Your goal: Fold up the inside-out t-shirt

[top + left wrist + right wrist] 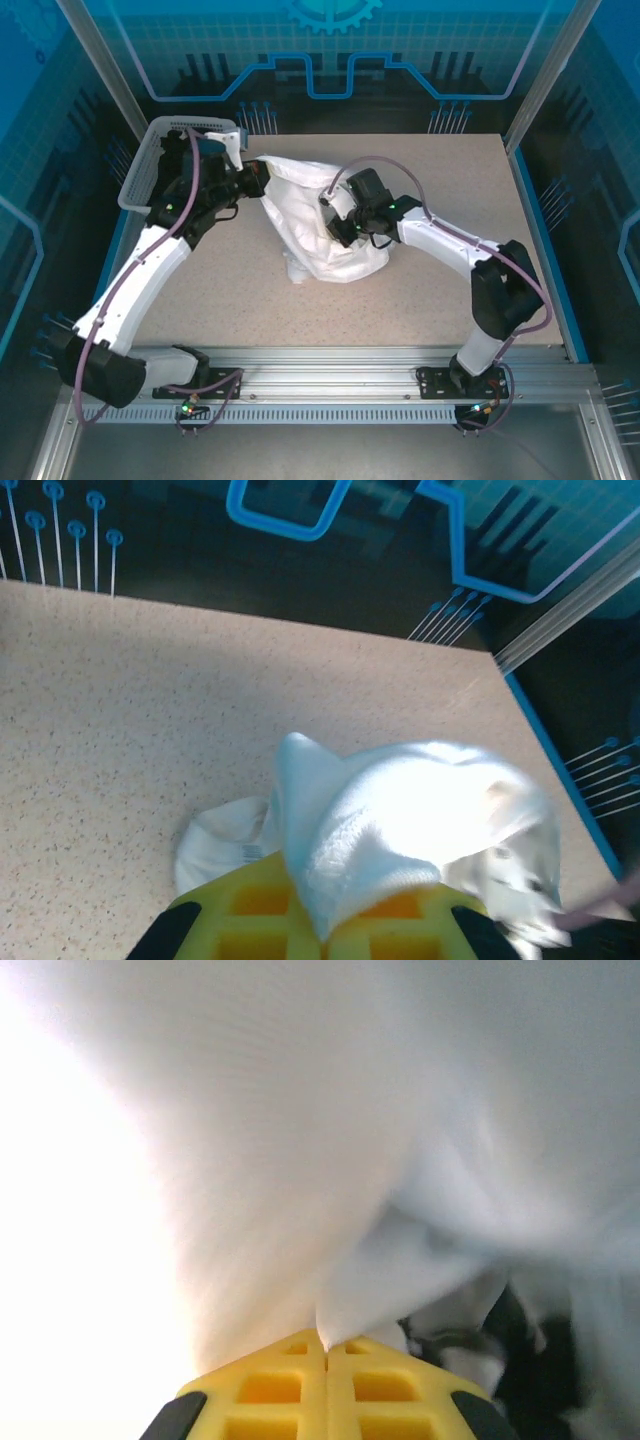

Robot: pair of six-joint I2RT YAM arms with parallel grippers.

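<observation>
Right claw (326, 1348) low, tight on t-shirt (300, 1160)

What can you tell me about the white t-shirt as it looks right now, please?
The white t-shirt is soft, wrinkled cloth, bunched into a loose heap rather than spread flat. Its upper part is held up and stretched between the left gripper and the right gripper, both shut on folds of it, while its lower part rests crumpled on the speckled table. A small dark patch shows among the folds, possibly a print.
</observation>
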